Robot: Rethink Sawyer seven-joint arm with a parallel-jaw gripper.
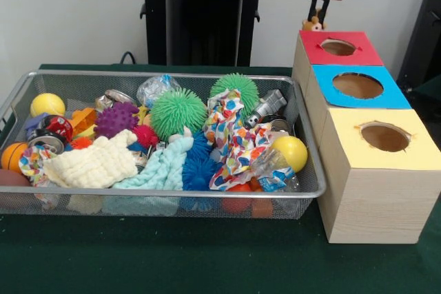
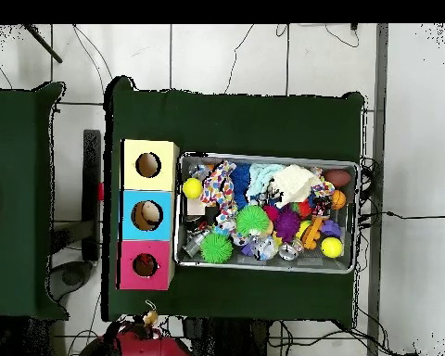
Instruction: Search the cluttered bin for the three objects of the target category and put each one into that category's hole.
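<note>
Green cloth (image 1: 172,259) covers the table, with a white wall behind and a tiled floor around it in the overhead view.

Going left to right in the front view, the bin (image 1: 158,195) comes first, its long axis running across the picture. It is packed: a yellow ball (image 1: 47,105) in its far left corner, a cream cloth (image 1: 96,163) near the front rim, a purple spiky ball (image 1: 116,119), a green spiky ball (image 1: 178,111) mid-bin, then a spotted cloth (image 1: 231,135) and a second yellow ball (image 1: 292,151) by the right wall. No plush animal shows clearly among them. Bare cloth lies open in front of the bin.

Just right of the bin stand three boxes in a row running from far to near: red box (image 1: 341,49) farthest, blue box (image 1: 358,87) in the middle, yellow box (image 1: 382,139) nearest. The hole (image 1: 338,47) in the red top faces straight up.

Above the red box's far edge hangs the gripper (image 1: 318,20), fingers pointing down and pinched on a small tan plush (image 1: 314,25) that dangles beyond the hole, not over it. In the overhead view the gripper (image 2: 149,318) sits off the table's edge, below the red box (image 2: 145,266).
</note>
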